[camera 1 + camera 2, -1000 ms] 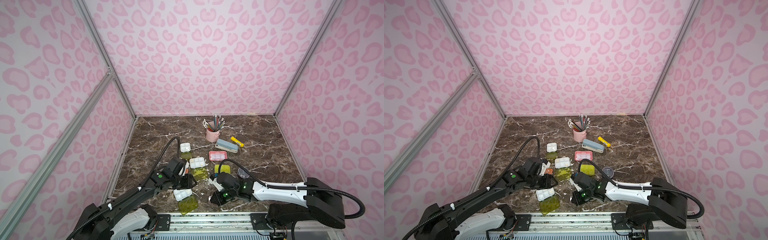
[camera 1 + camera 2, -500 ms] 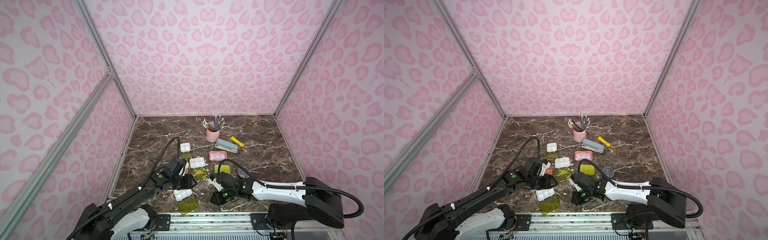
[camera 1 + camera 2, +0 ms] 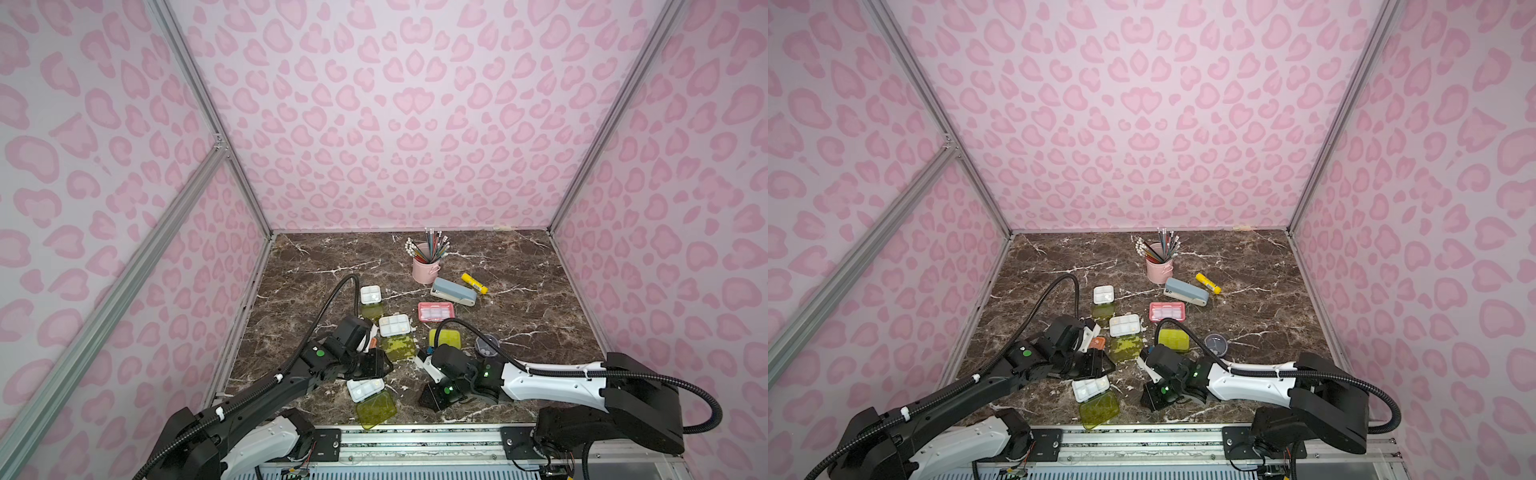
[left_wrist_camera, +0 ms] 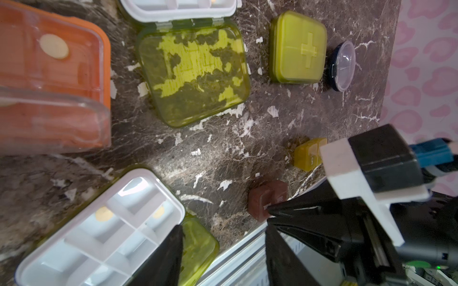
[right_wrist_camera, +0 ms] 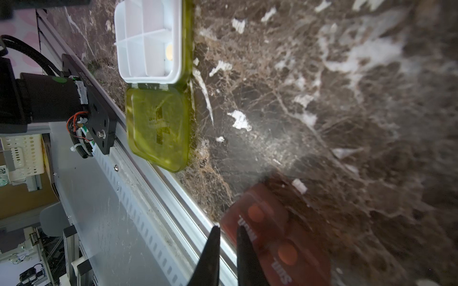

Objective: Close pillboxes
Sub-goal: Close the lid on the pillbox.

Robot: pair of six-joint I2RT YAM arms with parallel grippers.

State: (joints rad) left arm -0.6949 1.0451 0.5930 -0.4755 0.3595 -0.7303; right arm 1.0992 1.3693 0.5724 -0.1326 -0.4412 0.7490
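Note:
My right gripper (image 5: 228,230) is shut, empty, low at the table's front edge, its tip against the brown pillbox (image 5: 272,235), whose lid lies flat. My left gripper (image 4: 223,230) hangs open and empty above the front white pillbox (image 4: 104,227), whose yellow-green lid (image 5: 158,126) lies flung open. The middle white tray (image 3: 394,325) and the back one (image 3: 370,294) also lie open. The orange pillbox (image 4: 49,62) has its clear lid raised. The yellow-green box with a cross (image 4: 297,47), the olive one (image 4: 307,153), the pink one (image 3: 435,311) and the round dark-blue one (image 4: 343,65) look closed.
A pink cup of pencils (image 3: 424,268), a grey-blue stapler (image 3: 453,291) and a yellow glue stick (image 3: 473,282) stand at the back. The metal rail (image 3: 415,432) runs along the front edge. Pink walls close in the other three sides.

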